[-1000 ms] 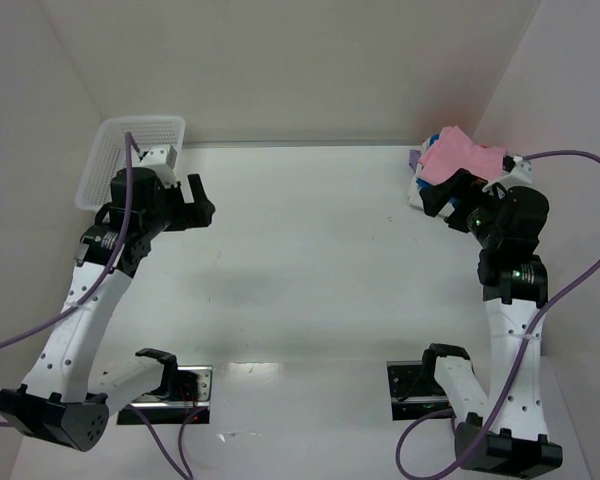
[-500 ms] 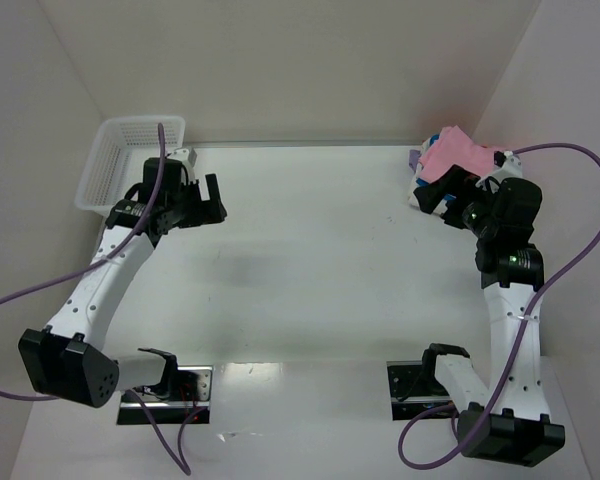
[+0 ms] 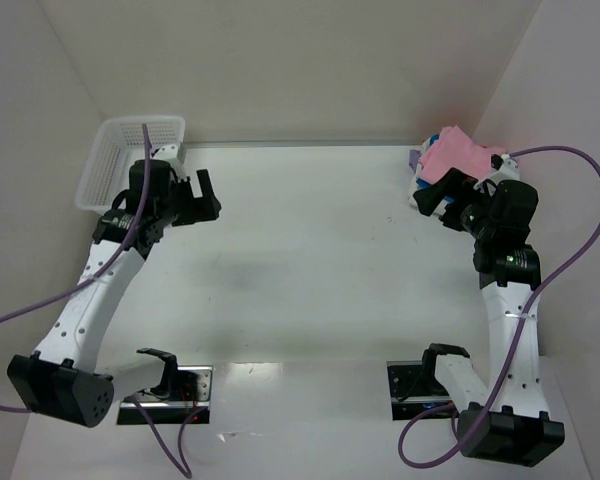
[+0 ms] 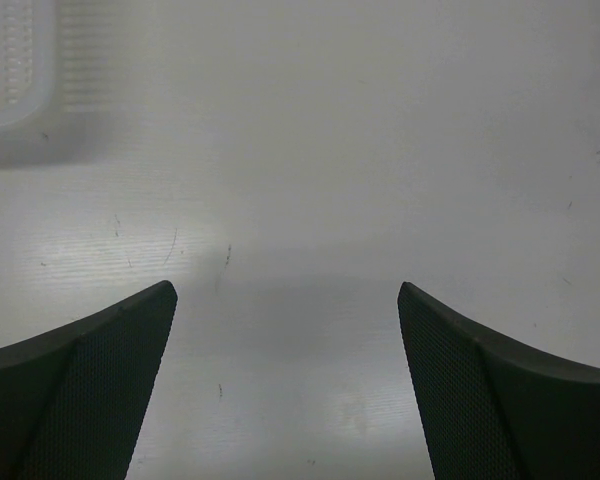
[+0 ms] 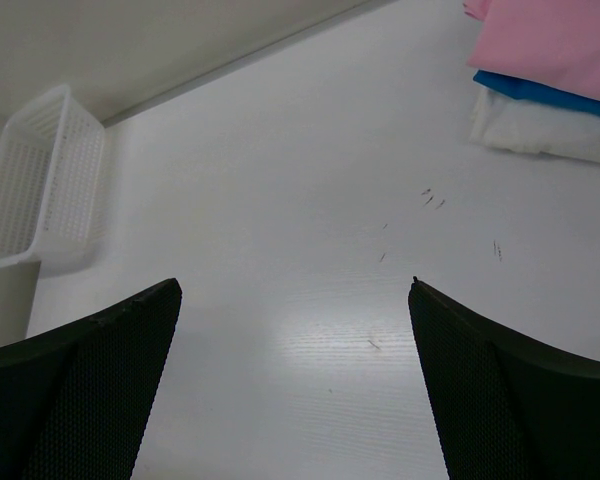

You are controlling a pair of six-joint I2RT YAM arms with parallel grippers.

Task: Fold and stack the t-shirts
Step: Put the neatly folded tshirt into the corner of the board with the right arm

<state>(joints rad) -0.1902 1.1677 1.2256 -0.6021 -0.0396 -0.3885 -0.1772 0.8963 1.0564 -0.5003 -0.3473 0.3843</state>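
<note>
T-shirts point(image 3: 450, 155) lie stacked ahead and to the right of the right gripper point(image 5: 292, 283), the pink shirt point(image 5: 560, 40) on top, a blue shirt point(image 5: 540, 92) under it and a white shirt point(image 5: 550, 130) lowest. Its jaws stand spread wide and grip nothing. The left gripper point(image 4: 285, 287) is likewise spread wide and empty, with the white basket point(image 4: 10, 60) ahead and to the left of its jaws.

The right gripper point(image 5: 293, 290) holds its dark fingers point(image 5: 80, 390) wide apart at 7 and 5 o'clock, over the white table point(image 5: 280, 180). At 1 o'clock the pink t-shirt point(image 5: 555, 40) lies on the blue t-shirt point(image 5: 540, 93), which lies on the white t-shirt point(image 5: 550, 132). The mesh basket point(image 5: 40, 180) sits at 9 o'clock.
</note>
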